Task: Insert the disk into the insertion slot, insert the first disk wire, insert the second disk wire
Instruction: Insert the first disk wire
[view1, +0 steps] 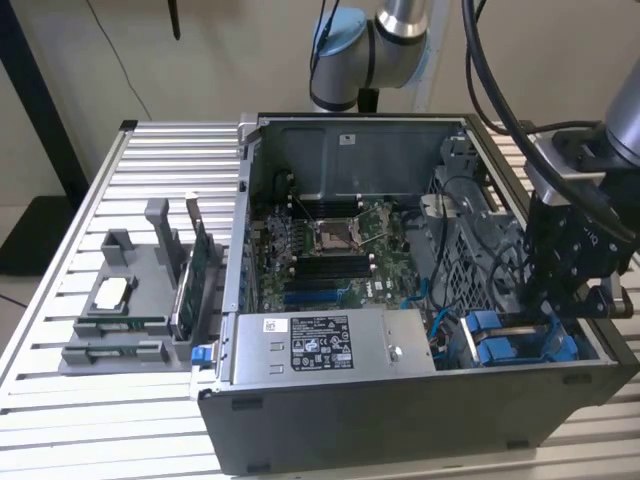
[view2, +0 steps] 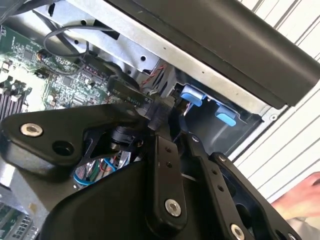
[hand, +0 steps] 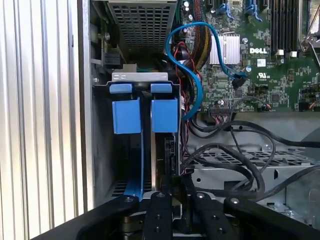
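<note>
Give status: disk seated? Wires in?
Done: the disk, in its blue carrier, sits in the bay slot. In hand: the gripper is down at the bay beside it. Left: the blue cable reaches the carrier's side, its end hidden, so wires unconfirmed.

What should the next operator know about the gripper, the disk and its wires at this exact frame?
Gripper: low in the drive-bay corner of the computer case, shut, apparently on a black connector with its wire.
Disk: its blue carrier sits in the bay slot with the handle tabs showing.
Done: the disk insertion looks complete.
Left: neither wire can be confirmed as plugged into the disk, because the gripper hides the contact point.
</note>
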